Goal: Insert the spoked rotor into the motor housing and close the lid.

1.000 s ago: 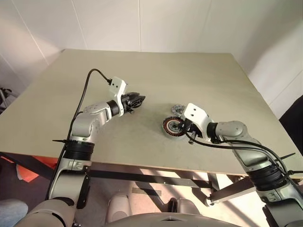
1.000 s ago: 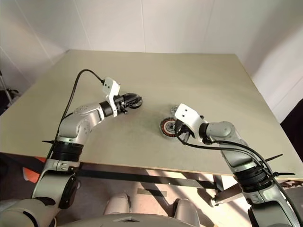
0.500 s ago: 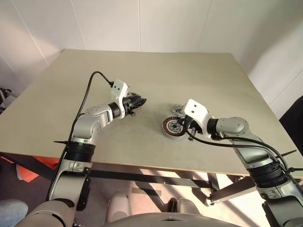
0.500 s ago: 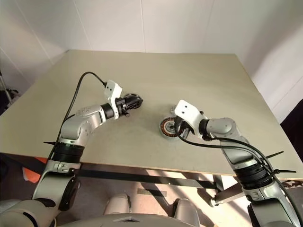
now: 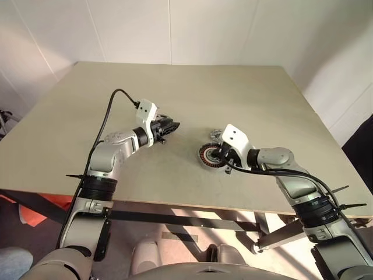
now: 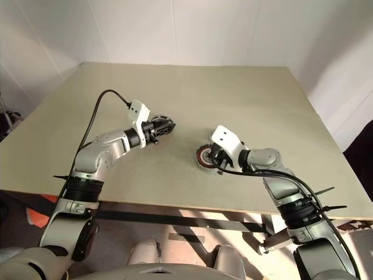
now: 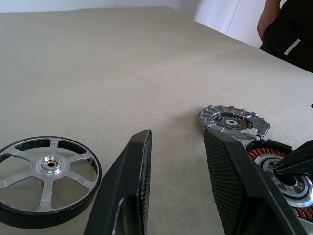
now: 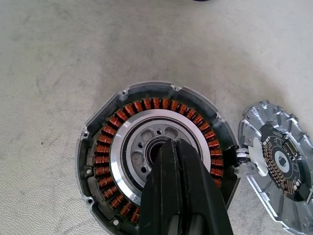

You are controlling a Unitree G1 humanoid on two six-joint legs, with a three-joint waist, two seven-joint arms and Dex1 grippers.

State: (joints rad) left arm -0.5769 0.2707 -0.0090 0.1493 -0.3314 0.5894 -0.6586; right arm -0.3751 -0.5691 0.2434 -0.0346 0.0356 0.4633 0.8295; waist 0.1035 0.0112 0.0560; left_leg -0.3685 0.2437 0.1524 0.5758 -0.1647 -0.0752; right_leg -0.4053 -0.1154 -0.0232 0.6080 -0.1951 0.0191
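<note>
motor housing (image 8: 156,169): you see dull cast metal, glossy copper windings | lid (image 7: 234,122): bright ribbed metal | spoked rotor (image 7: 48,174): satin spokes, matt black rim, perhaps rubber | table (image 5: 175,87): matt, lightly mottled

From my seat it's mostly a big beige table (image 5: 192,87) with a matte, slightly speckled top, pushed up near white walls (image 5: 134,29). A person in dark clothing (image 7: 288,29) stands past the right edge. Something orange (image 5: 35,213) sits on the floor underneath.
</note>
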